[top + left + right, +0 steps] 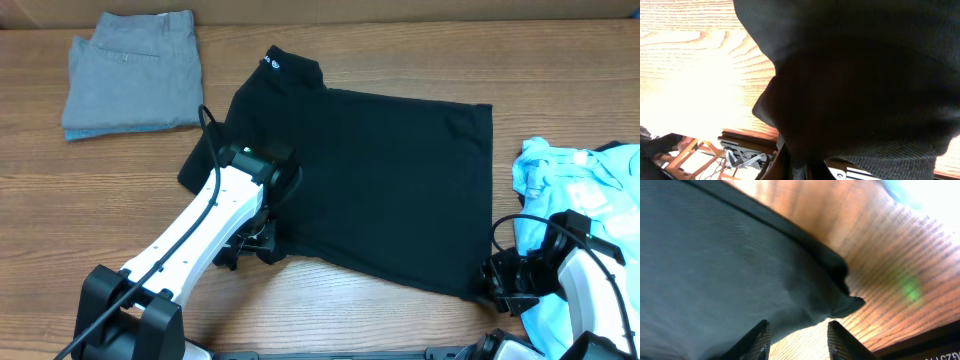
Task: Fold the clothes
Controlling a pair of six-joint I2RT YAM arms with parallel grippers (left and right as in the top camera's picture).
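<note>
Shirt (390,190) on table (60,200), centre; folded trousers (133,70) behind, far left; tee (580,175) at right edge, near shirt.

Left arm (195,235): a long white link between black joints, a black cable (214,178) along it. Right arm (590,280): white shell, black joints, looping black cable (515,217), dark pincer fingers (759,341).

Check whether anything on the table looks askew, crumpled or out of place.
The light blue tee lies crumpled in a heap at the right side, partly under the right arm. The black shirt lies flat but slanted on the table. The grey folded garment looks neat.
</note>
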